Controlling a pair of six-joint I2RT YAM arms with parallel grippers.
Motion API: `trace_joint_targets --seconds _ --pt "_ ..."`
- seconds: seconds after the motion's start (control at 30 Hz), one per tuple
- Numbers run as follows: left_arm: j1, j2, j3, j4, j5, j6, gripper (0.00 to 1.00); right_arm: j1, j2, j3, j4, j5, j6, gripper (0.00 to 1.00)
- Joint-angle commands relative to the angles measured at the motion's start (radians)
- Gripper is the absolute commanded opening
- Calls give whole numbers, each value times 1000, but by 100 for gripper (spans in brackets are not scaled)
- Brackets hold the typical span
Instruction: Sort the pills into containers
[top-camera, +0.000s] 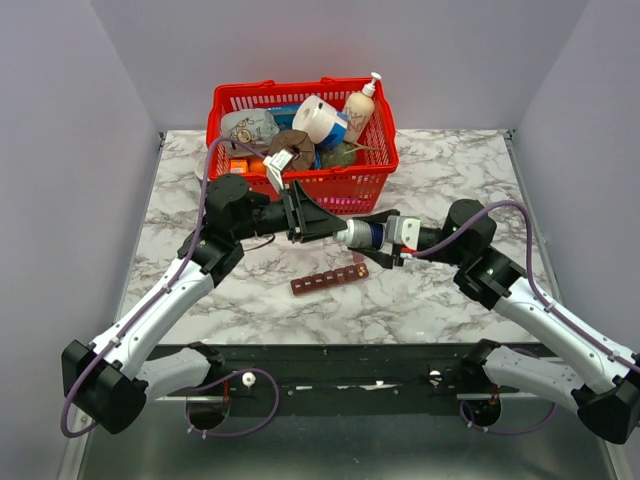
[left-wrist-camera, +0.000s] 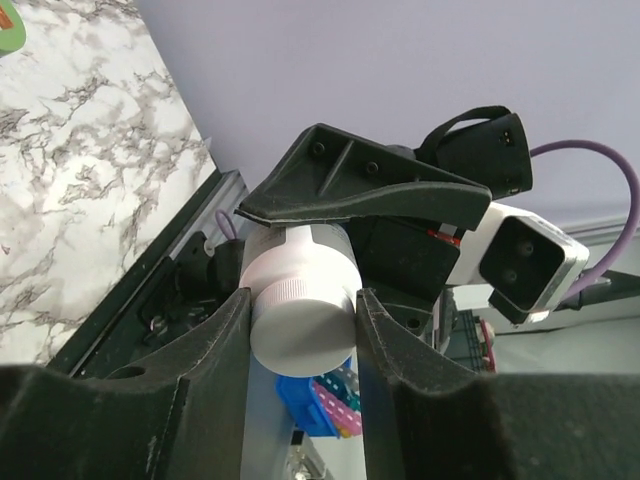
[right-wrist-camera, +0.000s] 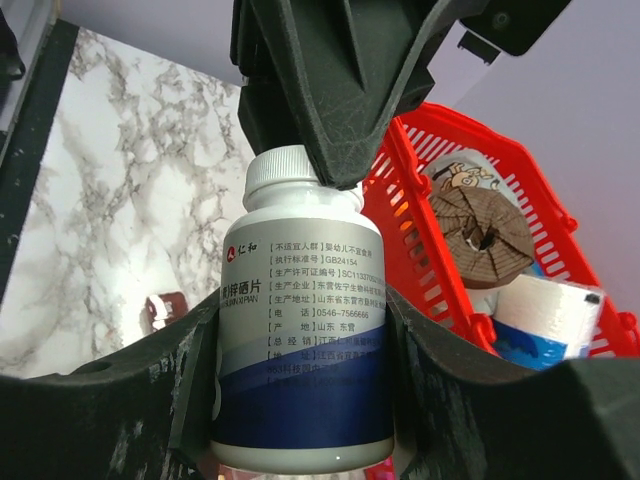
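A white pill bottle (top-camera: 358, 235) with a grey-and-blue label hangs sideways above the marble table, between the two arms. My right gripper (right-wrist-camera: 300, 322) is shut on the bottle's body (right-wrist-camera: 300, 260). My left gripper (left-wrist-camera: 302, 312) is shut on its white ribbed cap (left-wrist-camera: 300, 325), with both fingers touching the cap's sides. The containers (top-camera: 329, 279), a narrow dark-red strip of small square compartments, lie on the table just below and in front of the bottle. One end of the strip (right-wrist-camera: 165, 308) shows in the right wrist view. A few small pills are in view in the strip's end compartment nearest my right arm.
A big red mesh basket (top-camera: 215, 115) stands at the back, just behind the grippers. It holds a pump bottle (top-camera: 360, 112), a tape roll (top-camera: 318, 118), a brown disc (right-wrist-camera: 478, 232) and other items. The marble table (top-camera: 450, 170) ends at a black rail near the arm bases.
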Motion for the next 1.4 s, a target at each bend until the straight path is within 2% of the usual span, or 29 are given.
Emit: trace_joint_targets --seconds 0.0,0.13,0.17,0.27,0.43,0.57,0.63,0.7,0.77,0.8,0.87,0.93,0.97,1.1,1.17,1.27,1.37 --pt "-13 14 44 41 118 156 16 9 19 -1 8 -50 171 0" --pt "-15 17 41 122 198 245 15 7 27 -6 38 -97 382 1" --pt "-15 15 33 218 221 247 15 7 29 -6 51 -117 424 1" --pt "-17 23 36 314 316 305 15 6 35 -3 86 -181 579 1" --pt "-15 46 123 232 436 507 15 7 46 -30 199 -252 852 0" --pt "-15 75 180 144 484 627 15 6 47 -52 267 -264 977 0" --pt "-9 84 200 141 465 615 19 6 46 -50 272 -263 969 1" --pt "22 83 205 156 392 565 45 4 36 -46 249 -257 940 1" --pt "49 61 185 246 350 486 63 4 32 -41 230 -252 879 1" --pt "63 52 177 273 305 412 79 4 26 -40 213 -246 860 1" --pt "97 21 162 270 263 373 99 4 15 -37 184 -228 771 1" --pt "111 6 176 177 187 377 99 3 0 -32 138 -206 655 0" --pt "112 -3 185 36 162 389 99 3 -3 -32 121 -185 609 1" --pt "111 -11 189 -188 151 415 99 -3 -14 -32 69 -136 477 1" --pt "103 -31 168 -255 157 451 99 -3 -11 -35 64 -129 445 1" --pt "82 -57 134 -269 140 475 99 -3 -4 -35 68 -131 435 1" --pt "27 -39 149 -333 114 524 99 -3 4 -35 74 -128 438 1"
